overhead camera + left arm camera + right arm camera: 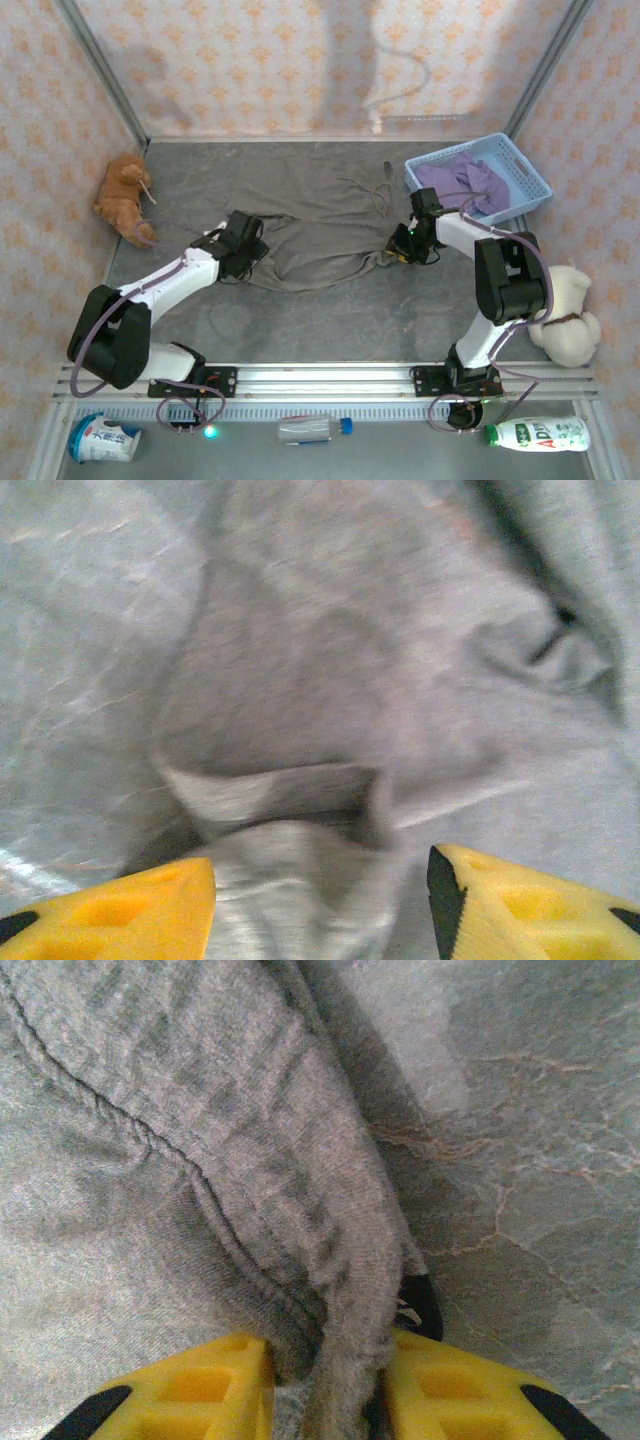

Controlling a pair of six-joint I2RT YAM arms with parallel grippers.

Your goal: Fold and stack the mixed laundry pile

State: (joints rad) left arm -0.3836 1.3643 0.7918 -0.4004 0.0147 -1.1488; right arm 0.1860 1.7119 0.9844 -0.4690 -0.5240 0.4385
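Your right gripper (325,1370) is closed on a thick fold of the grey-brown cloth trousers (320,228) spread left of the light blue lattice plastic basket (524,163). The left gripper (320,880) gapes over cloth, holding nothing. Lift now and the cloth could slip, bunching the fold.

An orange plush toy (125,200) lies at the worktop's (330,320) left edge, a cream plush toy (568,312) at its right. A light blue lattice basket (528,168) stands in the far-right corner.

Letters "AD" on the white bottle (540,433).
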